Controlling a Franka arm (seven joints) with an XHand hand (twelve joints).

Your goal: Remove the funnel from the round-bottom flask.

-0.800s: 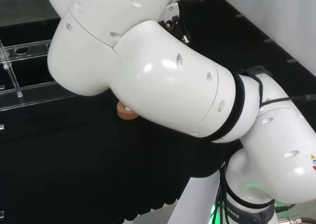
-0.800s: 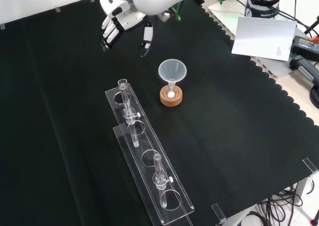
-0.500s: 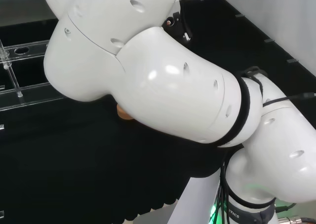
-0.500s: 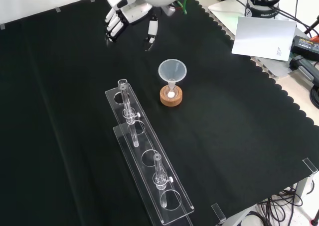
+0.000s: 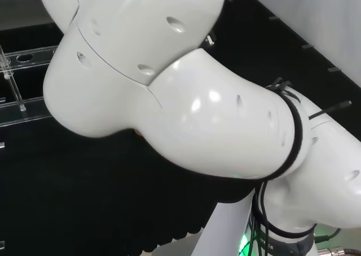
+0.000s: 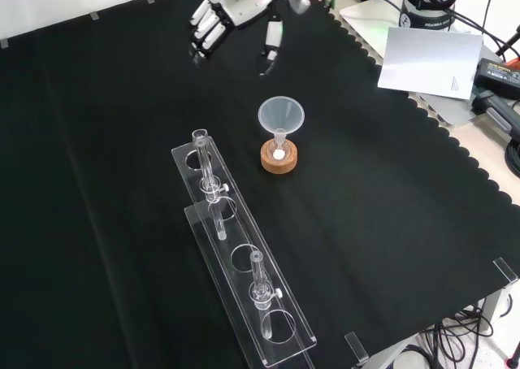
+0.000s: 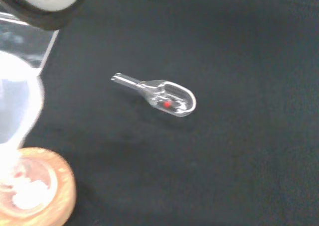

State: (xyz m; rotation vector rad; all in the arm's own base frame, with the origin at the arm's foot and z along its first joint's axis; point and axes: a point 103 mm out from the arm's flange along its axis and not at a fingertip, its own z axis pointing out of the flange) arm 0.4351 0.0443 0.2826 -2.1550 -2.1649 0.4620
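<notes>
The translucent plastic funnel (image 6: 281, 115) sits with its stem in the small clear round-bottom flask (image 6: 279, 153) on the cork ring stand (image 6: 279, 158), mid-cloth in your front view, not yet touched. There the black and white robot hand (image 6: 228, 15) has slid rightward along the top edge over the last second, its fingers hanging straight and relaxed, holding nothing. It is now up and to the left of the funnel, well apart; I judge this the approach, with the grasp to come. The clear acrylic tube rack (image 6: 237, 255) stands just beside the stand on the left, so you have more open cloth to the right and above for the lift.

In the head view the arm's white links (image 5: 169, 92) have swung across and now cover the stand.

In the wrist view the cork ring (image 7: 35, 191) and funnel wall (image 7: 17, 109) show, with a small clear scoop (image 7: 159, 94) shape, likely the hand's own fingertip, apart above bare cloth.
</notes>
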